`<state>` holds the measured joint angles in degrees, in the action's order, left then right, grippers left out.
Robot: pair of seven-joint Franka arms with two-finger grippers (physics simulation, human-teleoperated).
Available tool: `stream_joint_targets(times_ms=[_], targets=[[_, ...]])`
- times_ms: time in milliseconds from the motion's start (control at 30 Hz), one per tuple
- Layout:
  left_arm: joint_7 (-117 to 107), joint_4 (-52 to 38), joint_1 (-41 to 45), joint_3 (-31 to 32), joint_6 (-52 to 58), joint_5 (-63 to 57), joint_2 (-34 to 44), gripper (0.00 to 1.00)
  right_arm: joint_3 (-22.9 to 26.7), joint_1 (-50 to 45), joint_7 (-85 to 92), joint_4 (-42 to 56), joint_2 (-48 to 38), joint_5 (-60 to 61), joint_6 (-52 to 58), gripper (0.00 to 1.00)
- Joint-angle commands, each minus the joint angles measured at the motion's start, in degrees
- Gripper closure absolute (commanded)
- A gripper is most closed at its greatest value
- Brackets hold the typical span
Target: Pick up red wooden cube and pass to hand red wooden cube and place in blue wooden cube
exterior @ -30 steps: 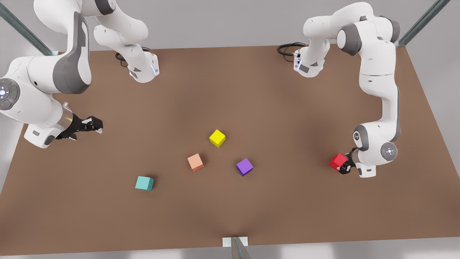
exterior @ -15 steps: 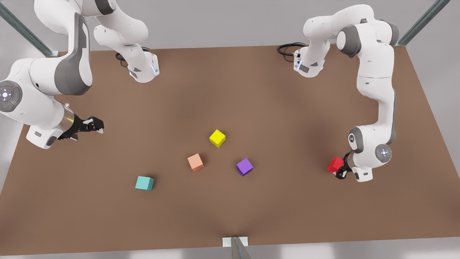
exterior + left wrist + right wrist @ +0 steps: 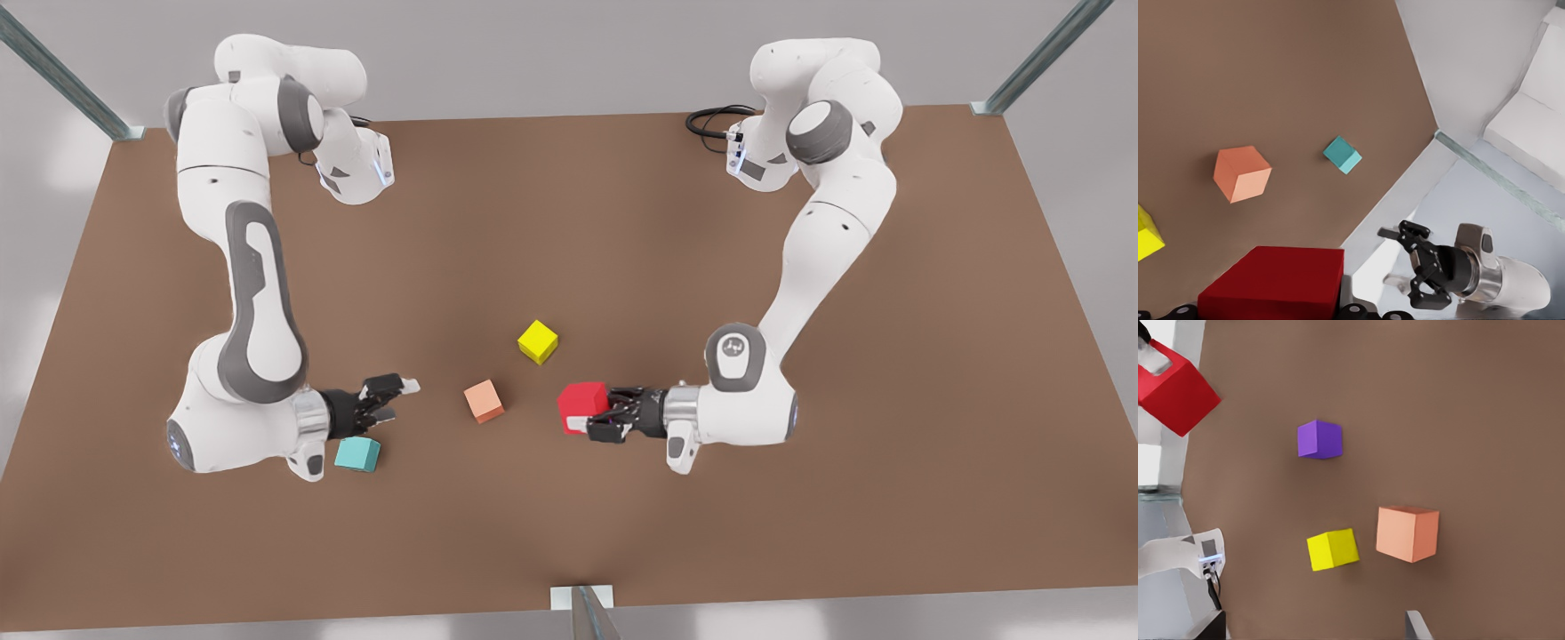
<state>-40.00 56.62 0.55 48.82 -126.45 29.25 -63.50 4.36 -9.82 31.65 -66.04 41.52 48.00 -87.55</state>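
Observation:
The red wooden cube (image 3: 582,406) hangs above the table's middle, and my left gripper (image 3: 597,414) is shut on it, reaching in from the front view's right. In the left wrist view the red wooden cube (image 3: 1275,283) sits close between the fingers. My right gripper (image 3: 394,399), the hand, faces it from the front view's left, open and holding nothing; the left wrist view shows the hand (image 3: 1397,257) farther off. The blue wooden cube (image 3: 357,454), teal, rests on the table just below the right wrist; the left wrist view shows the blue wooden cube (image 3: 1342,154) too.
A salmon-orange cube (image 3: 484,401) lies between the two grippers, with a yellow cube (image 3: 538,341) behind it. The purple cube (image 3: 1319,439) shows only in the right wrist view; the red cube covers it in the front view. The arm bases (image 3: 356,169) stand at the table's far edge.
The left arm swung the red cube from the front view's right side to the middle, over the purple cube. The right arm came from the far left down beside the teal cube.

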Motion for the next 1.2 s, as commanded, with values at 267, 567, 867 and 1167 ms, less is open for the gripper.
stream_joint_targets(times_ms=[267,567,867,1167], targets=[[37.3,-1.9,4.1,1.4,-12.9,4.7,-2.5,0.48,-2.8,-2.0,68.3,0.3,3.6,12.1,-22.2,0.00],[57.2,-1.4,3.8,1.5,-12.1,16.7,-2.9,0.48,-5.2,-2.0,87.9,-1.1,5.7,23.8,-20.6,0.00],[76.3,-1.0,4.0,1.5,-12.4,31.2,-5.1,0.48,-7.5,-2.7,87.5,-2.3,5.8,27.8,-20.6,0.00],[75.3,0.0,4.0,1.2,-12.3,33.5,-5.2,0.46,-7.4,-4.3,85.6,-1.2,6.9,29.3,-23.8,0.00]])
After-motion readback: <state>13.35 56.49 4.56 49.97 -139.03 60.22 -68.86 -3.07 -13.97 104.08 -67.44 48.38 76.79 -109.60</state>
